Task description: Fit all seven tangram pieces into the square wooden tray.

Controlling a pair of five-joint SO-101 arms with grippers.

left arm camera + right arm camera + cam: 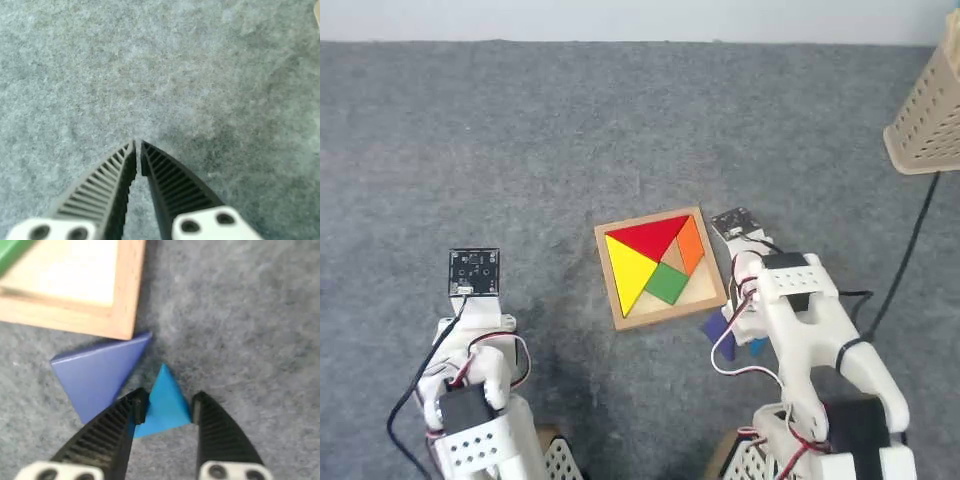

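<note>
1. Lying turned at an angle on grey carpet (520, 150), between the two arms: square wooden tray (609, 282).
2. Holding four pieces inside:
   - red triangle (650, 238) along the far edge
   - yellow triangle (628, 272) along the left edge
   - orange parallelogram (691, 245) by the right edge
   - green square (667, 283) near the middle, set against the yellow
3. Showing bare tray floor along the near edge and in the near right corner.
4. Lying outside on the carpet, just beside that near right corner: purple triangle (95, 375) and light blue triangle (164, 402), the two close side by side.
5. Straddling the light blue triangle with fingers apart: right gripper (167, 402), one finger at the piece's edge, the other just off it, not clamped.
6. Hanging over bare carpet, well apart from the tray: left gripper (138, 145), fingers drawn together to a thin slit, holding nothing.
7. Standing at the far right edge of the high view: beige perforated basket (930, 110), contents impossible to tell.
</note>
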